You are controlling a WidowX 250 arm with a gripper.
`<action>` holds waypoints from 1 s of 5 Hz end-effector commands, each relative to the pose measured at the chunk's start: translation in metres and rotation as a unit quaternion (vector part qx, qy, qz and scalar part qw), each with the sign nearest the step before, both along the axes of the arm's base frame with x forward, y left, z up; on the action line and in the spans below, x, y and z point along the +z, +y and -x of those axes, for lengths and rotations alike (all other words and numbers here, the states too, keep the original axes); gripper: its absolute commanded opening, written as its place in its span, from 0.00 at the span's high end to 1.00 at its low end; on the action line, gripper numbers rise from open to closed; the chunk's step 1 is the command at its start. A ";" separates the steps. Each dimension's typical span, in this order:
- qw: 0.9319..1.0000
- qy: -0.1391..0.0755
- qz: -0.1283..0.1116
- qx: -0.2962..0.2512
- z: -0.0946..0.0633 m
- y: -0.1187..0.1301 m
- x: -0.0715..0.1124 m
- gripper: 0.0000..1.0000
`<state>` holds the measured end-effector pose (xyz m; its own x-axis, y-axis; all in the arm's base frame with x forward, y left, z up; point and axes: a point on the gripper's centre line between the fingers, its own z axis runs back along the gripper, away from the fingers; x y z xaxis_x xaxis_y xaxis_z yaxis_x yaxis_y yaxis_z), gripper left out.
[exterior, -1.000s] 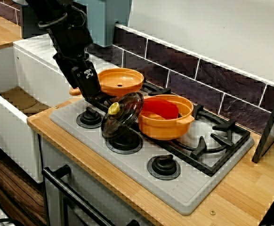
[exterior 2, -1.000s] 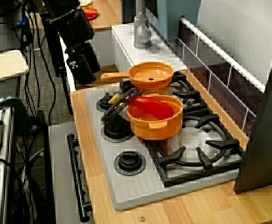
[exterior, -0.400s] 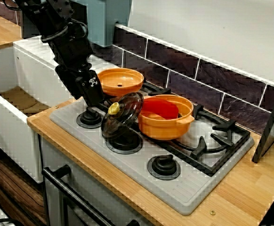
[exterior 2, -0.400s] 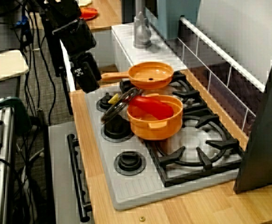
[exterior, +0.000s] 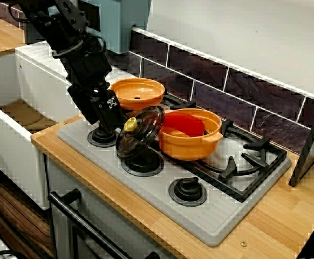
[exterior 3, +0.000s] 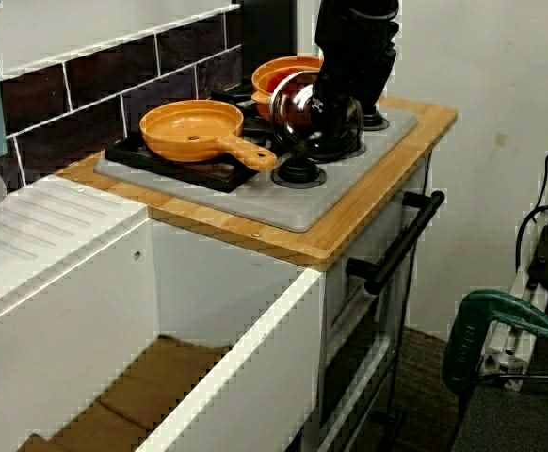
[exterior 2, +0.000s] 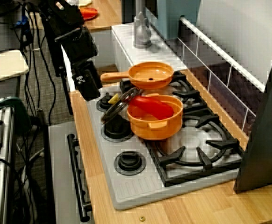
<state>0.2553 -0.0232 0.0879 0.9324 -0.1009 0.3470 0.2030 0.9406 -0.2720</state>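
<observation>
Lid of dark glass with yellow knob leans tilted at near left of the grey hob, propped by the round orange pot; your black gripper hangs just left of it, fingers' spread impossible to tell.

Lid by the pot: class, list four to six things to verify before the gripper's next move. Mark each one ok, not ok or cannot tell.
1. Jaw state of the gripper: cannot tell, its fingers are too dark to tell apart.
2. Nothing held by the gripper: ok, nothing shows at its tip.
3. Placement of the lid: ok, it is tilted and leans on the pot, with its yellow knob facing outward.
4. Gap between gripper and lid: ok, they are apart in the view along the stove.
5. Clearance from the pan handle: cannot tell, the two sit very close.
6. Opening of the pot: ok, it is uncovered and a red thing lies inside.
</observation>
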 end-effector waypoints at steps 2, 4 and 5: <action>1.000 -0.005 0.012 0.010 -0.017 -0.006 -0.003 0.00; 1.000 0.001 0.013 0.007 -0.017 -0.006 0.000 0.00; 1.000 -0.001 0.010 0.002 -0.018 -0.005 0.001 0.00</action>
